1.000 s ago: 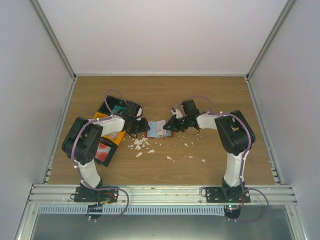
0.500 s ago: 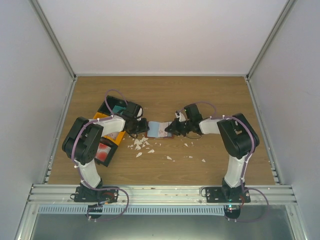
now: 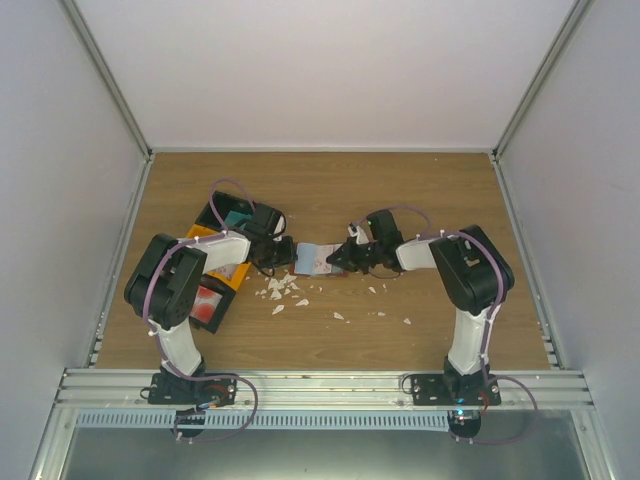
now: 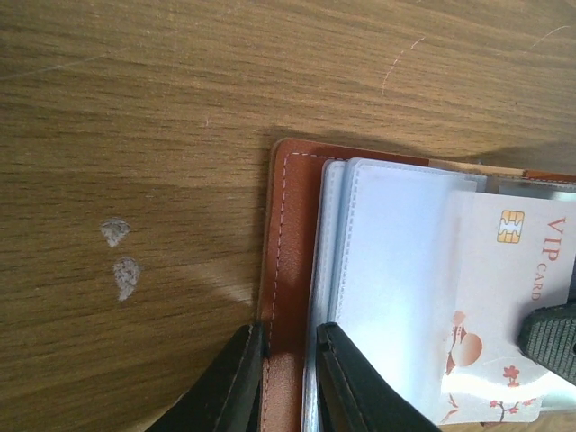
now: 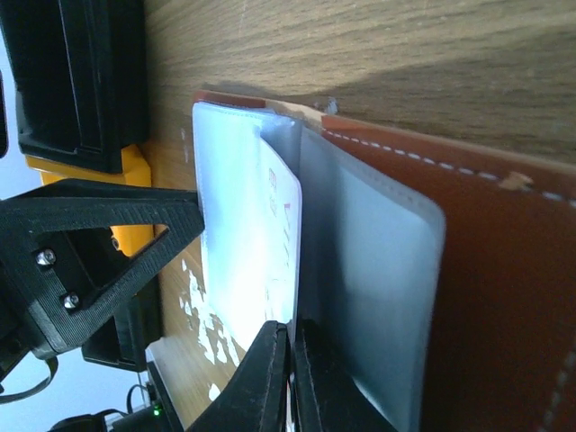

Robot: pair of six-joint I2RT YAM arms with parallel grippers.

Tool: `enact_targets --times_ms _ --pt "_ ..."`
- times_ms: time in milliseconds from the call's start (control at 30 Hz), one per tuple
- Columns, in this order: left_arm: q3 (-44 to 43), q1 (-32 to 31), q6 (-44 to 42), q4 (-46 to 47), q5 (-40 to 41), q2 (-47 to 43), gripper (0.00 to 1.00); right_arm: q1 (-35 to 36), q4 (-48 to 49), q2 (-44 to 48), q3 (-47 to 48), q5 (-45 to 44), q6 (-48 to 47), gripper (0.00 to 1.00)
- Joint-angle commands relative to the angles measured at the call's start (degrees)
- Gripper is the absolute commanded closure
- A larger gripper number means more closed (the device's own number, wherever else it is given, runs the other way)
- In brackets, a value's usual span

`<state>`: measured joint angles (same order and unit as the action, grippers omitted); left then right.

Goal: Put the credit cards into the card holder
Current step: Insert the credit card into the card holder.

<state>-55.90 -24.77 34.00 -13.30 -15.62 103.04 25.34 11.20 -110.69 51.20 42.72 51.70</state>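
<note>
A wooden table (image 3: 400,190) is carrying everything. The black-and-orange tray (image 3: 241,277) is sitting at the left, holding a red card (image 3: 207,303) and a teal card (image 3: 237,217). The card holder (image 4: 281,270) is lying open mid-table between the arms, with its clear sleeves (image 4: 387,270) fanning up. The left gripper (image 4: 288,382) is closing on the holder's brown cover edge. The right gripper (image 5: 290,360) is clamping a white VIP card (image 4: 499,288) that is lying partway among the sleeves; can't tell if it's inside one. The white scraps (image 3: 280,290) are lying near the holder.
</note>
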Motion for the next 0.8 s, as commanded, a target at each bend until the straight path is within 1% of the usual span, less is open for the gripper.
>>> enact_targets --times_ms 0,167,333,533,767 --pt "1.75 -0.88 -0.17 0.29 -0.35 2.34 0.8 1.12 4.02 -3.42 -0.42 1.87 2.14 0.95" --pt "1.93 -0.94 -0.3 0.41 -0.88 2.25 0.81 1.73 4.88 -4.94 0.74 2.35 2.26 0.95" --pt "2.1 -0.98 -0.31 0.59 -1.11 2.16 0.84 2.49 4.95 -6.17 1.54 1.83 2.79 0.93" --pt "2.53 -1.07 -0.28 0.65 -1.38 1.98 0.87 3.08 8.75 -6.72 1.0 0.64 5.39 0.93" --pt "2.89 -1.1 -0.16 0.81 -1.65 1.64 0.9 3.96 9.96 -7.5 1.21 -0.08 6.53 0.93"
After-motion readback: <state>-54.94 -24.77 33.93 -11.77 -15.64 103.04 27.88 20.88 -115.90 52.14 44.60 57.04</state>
